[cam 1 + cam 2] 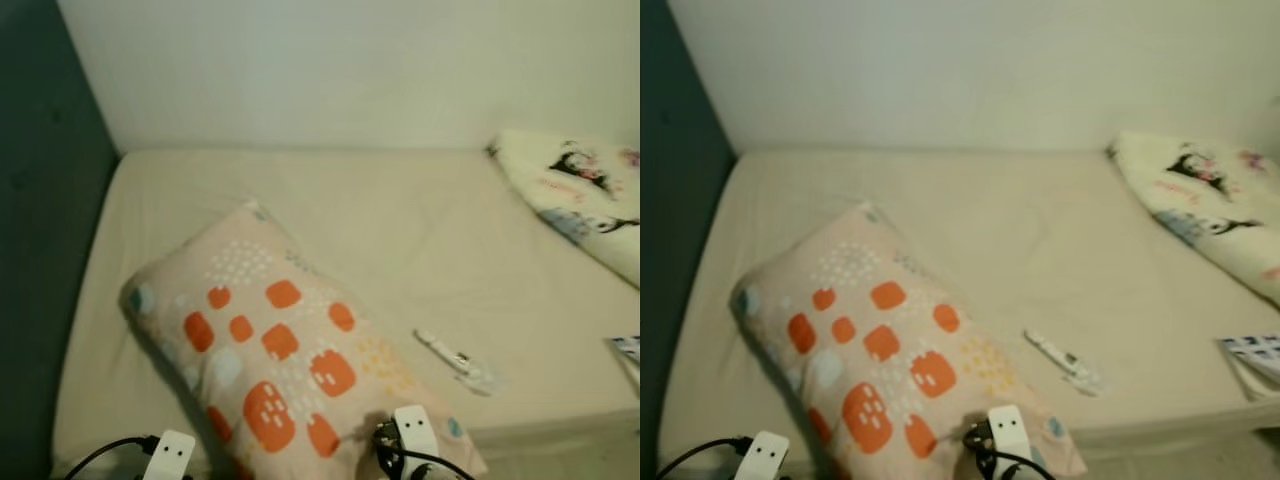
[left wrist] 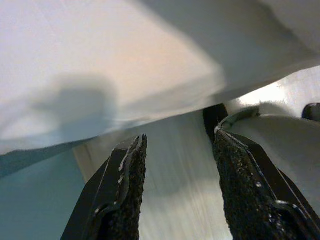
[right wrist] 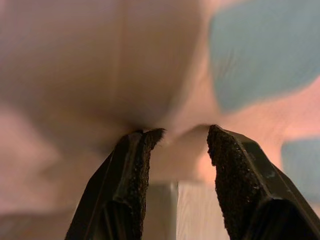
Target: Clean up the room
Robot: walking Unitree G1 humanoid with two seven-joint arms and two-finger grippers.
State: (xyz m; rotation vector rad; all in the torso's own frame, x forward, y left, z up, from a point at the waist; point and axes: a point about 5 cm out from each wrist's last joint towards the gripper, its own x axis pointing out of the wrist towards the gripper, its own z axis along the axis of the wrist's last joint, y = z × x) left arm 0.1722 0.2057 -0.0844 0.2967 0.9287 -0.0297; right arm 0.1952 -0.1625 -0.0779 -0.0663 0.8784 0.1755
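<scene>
I am looking down at a bed (image 1: 420, 230) with a pale cream sheet, set against a white wall (image 1: 350, 70) and with a dark teal headboard (image 1: 45, 220) along its left side. The pillow (image 1: 275, 350), pink with orange and pale blue patches, lies diagonally on the near left part of the bed, one end toward the headboard, the other reaching the near edge of the bed where my arms come in.

My right gripper (image 3: 177, 150) is at that near end of the pillow. In its wrist view the two black fingers (image 3: 135, 170) stand partly apart, their tips pressed up against the pink fabric, with a fold of cloth bunched between them; I cannot tell whether they truly have a hold on it. My left gripper (image 2: 177, 165) is lower and further left, at the bed's near edge: its fingers are spread wide with nothing between them, the pale sheet over the mattress edge just above the tips.

To the right of the pillow, apart from it, a small white remote-like object (image 1: 452, 360) lies on the sheet. A folded white blanket with cartoon prints (image 1: 580, 195) sits on the bed's far right side, well away from the pillow.
</scene>
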